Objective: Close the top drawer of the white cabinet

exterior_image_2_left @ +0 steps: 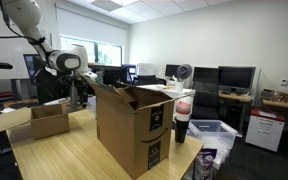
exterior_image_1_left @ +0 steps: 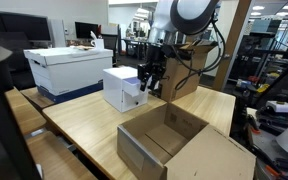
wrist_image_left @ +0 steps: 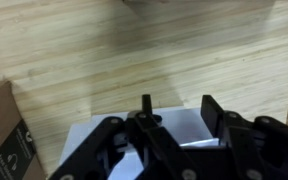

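Open cardboard box [exterior_image_1_left: 169, 140] sits nearest us. Past it our hand [exterior_image_1_left: 150, 80], fingers apart, hangs just beside the white cabinet's [exterior_image_1_left: 117, 90] top drawer [exterior_image_1_left: 134, 82], which lies toward the surface's [exterior_image_1_left: 84, 125] storage-box edge.

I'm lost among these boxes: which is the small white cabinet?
Find the wooden table, then the black gripper hanging over it. The white cabinet is the small cube beside the gripper. It is smaller than the white lidded storage box, and the other boxes are brown cardboard.
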Motion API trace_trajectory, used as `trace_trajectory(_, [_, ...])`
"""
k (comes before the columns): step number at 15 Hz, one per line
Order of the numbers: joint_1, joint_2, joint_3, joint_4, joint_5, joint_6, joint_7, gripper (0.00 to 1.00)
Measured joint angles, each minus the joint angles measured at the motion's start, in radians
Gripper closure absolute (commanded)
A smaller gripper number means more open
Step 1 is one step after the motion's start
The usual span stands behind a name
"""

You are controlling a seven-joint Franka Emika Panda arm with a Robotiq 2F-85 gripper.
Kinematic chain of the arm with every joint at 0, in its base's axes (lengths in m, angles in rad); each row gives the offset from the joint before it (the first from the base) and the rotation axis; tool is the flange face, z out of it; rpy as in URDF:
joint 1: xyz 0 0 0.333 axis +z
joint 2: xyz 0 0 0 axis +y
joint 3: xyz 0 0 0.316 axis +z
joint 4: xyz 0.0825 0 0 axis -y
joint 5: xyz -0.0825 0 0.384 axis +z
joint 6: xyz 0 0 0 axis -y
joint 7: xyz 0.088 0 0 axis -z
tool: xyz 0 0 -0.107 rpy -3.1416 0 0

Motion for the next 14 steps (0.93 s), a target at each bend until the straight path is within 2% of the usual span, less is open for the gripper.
trace_trajectory(3, [0.001,0.001,-0.01,0.005,-0.028,0.001,0.059,0.91])
trace_trajectory(6, [0.002,0.005,-0.012,0.01,-0.048,0.001,0.09,0.99])
trace_trajectory(14, [0.021,0.049,-0.011,0.056,-0.057,0.001,0.102,0.98])
